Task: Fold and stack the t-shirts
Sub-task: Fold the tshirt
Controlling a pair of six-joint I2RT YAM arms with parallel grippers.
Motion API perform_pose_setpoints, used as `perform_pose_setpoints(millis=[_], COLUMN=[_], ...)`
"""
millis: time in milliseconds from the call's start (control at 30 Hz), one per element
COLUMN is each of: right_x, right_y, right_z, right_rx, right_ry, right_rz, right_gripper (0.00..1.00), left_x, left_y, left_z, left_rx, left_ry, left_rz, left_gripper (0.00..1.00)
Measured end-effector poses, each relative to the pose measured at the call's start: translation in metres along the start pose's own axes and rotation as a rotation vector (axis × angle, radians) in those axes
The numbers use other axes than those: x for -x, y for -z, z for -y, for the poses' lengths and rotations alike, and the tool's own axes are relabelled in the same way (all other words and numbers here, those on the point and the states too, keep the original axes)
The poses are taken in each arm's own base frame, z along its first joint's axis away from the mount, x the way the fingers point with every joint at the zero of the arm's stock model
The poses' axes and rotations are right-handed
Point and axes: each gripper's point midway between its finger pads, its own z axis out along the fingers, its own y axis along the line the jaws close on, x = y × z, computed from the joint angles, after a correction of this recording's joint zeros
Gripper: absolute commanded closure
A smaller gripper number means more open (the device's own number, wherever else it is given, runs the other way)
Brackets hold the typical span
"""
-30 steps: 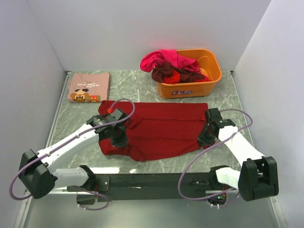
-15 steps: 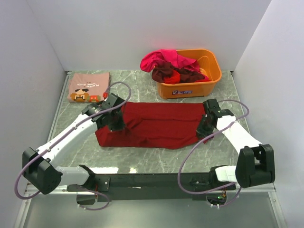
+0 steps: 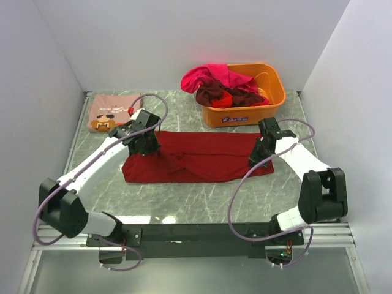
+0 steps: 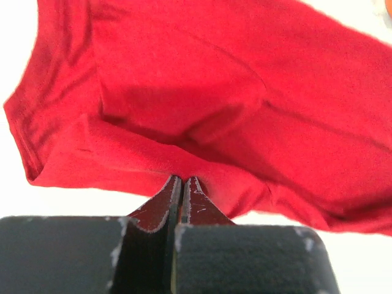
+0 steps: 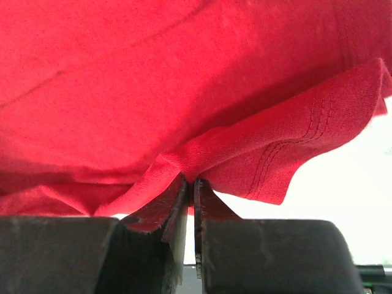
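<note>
The dark red t-shirt (image 3: 199, 164) lies across the middle of the table (image 3: 202, 205) as a long band running from 9 o'clock to 3 o'clock. It is doubled over, and its upper layer is rumpled toward the 9 o'clock end.

At about 1 o'clock, near the back wall, stands the orange tub (image 3: 242, 116). It holds a heap of unfolded tees. A magenta t-shirt (image 3: 211, 75) spills over its 9 o'clock rim, with a maroon t-shirt (image 3: 210, 93) beneath it and a red t-shirt (image 3: 225, 98) beside that. At 10 o'clock the pink t-shirt (image 3: 114, 110) lies folded flat with its pixel print up, just apart from the dark red one.

Both arms reach out from their bases at 6 o'clock. The left arm stretches diagonally toward 12 o'clock, its wrist bent down over the band's 9 o'clock end. The right arm rises along the 3 o'clock side and bends inward over the band's other end.

The left gripper (image 3: 146, 148) is pressed together on a fold of the dark red t-shirt. Its wrist view shows the fingers (image 4: 160, 205) meeting at the tips with cloth pinched between them. The right gripper (image 3: 256, 159) pinches a ridge of the same cloth near a stitched hem, its fingers (image 5: 160, 211) nearly touching with only fabric between.
</note>
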Motion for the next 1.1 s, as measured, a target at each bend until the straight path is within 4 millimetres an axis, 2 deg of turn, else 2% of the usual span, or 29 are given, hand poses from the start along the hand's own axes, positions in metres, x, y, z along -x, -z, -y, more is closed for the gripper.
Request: perform_pose_setpoints(millis=[200,233,300,433,500,700,867,967,1100], right_x=[0.010,0.012,0.013,0.010,0.002,-0.047,-0.092,-0.100,-0.089], right_y=[-0.010,-0.012,-0.015,-0.016,-0.013,0.010,0.020,0.023,0.026], right_z=[-0.005,-0.004,-0.001,0.003,0.010,0.051,0.083,0.088,0.081], right_rx=[-0.006,-0.015,-0.032,-0.047,-0.058,-0.138,-0.207,-0.227,-0.220], right_ry=[-0.001,-0.001,-0.004,-0.014,-0.015,-0.026,-0.043,-0.047,-0.039], right_rz=[0.005,0.008,0.008,0.003,-0.005,-0.058,-0.154,-0.180,-0.161], right_gripper=[0.89,0.94,0.97,0.95,0.94,0.93,0.92,0.92,0.91], left_x=[0.018,0.019,0.022,0.023,0.020,-0.010,-0.047,-0.064,-0.068], left_y=[-0.024,-0.027,-0.032,-0.033,-0.030,0.001,0.022,0.029,0.032], left_z=[-0.008,-0.011,-0.016,-0.024,-0.026,-0.050,-0.069,-0.076,-0.073], left_rx=[0.070,0.083,0.108,0.139,0.139,0.130,0.116,0.115,0.097], left_ry=[0.026,0.030,0.041,0.056,0.058,0.083,0.108,0.111,0.110], left_rz=[0.035,0.036,0.038,0.038,0.034,-0.021,-0.119,-0.174,-0.195], left_gripper=[0.99,0.99,0.99,0.99,0.99,0.99,0.99,0.99,0.99])
